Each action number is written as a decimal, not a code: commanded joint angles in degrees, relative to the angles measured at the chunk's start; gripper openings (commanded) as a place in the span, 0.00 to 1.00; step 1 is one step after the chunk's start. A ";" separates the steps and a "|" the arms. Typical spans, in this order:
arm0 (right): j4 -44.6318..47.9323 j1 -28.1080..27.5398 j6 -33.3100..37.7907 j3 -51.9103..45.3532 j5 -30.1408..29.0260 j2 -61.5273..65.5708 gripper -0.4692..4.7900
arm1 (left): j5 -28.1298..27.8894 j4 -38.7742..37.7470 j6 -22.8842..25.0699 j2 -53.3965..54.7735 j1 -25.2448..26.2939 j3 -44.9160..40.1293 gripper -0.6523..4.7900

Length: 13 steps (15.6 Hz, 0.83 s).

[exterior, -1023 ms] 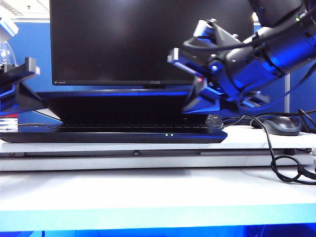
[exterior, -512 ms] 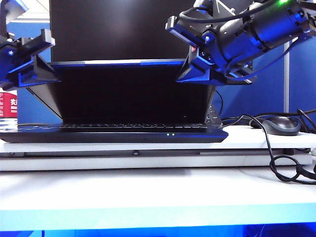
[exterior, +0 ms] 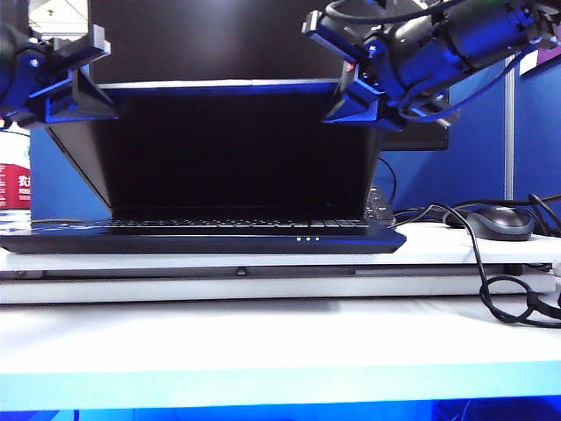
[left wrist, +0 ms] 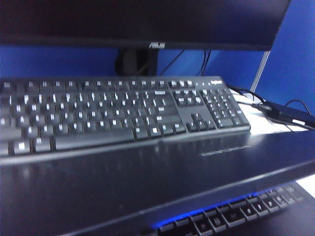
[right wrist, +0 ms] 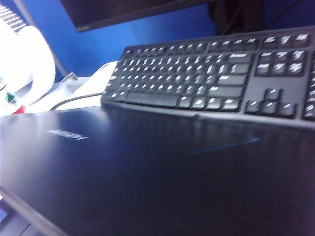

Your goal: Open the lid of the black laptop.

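Lid [exterior: 237, 149]: black, dark screen.
Black laptop [exterior: 202, 239]: black, green-white front lights.
Desktop keyboard [left wrist: 118, 110]: black, white legends.
Mouse [exterior: 500, 222]: dark grey.
Partition [exterior: 535, 132]: blue.

Exterior view: low, level with the bench [exterior: 280, 342], facing the black laptop [exterior: 210, 237] head-on, near. Wrist views: close over the lid [left wrist: 147, 182], looking past it, sharing the desktop keyboard [right wrist: 216, 78] and monitor [left wrist: 147, 19].

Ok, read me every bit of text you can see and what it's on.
"ASUS": on the monitor bezel.
Logo on the lid, desktop keyboard legends, red label: too blurred to read.
Left gripper and right gripper, at the lid's top corners: no text.
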 commanded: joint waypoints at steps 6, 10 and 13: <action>-0.33 -1.68 -4.26 8.59 0.31 -0.33 0.09 | -1.25 2.56 2.08 -0.33 0.04 5.97 0.11; -1.16 -1.99 -4.85 11.17 0.22 -0.31 0.09 | -1.27 2.60 2.10 -0.33 0.04 7.54 0.11; -1.11 -1.99 -4.83 11.19 0.22 -0.31 0.09 | -0.96 0.42 2.95 -0.35 0.04 9.60 0.11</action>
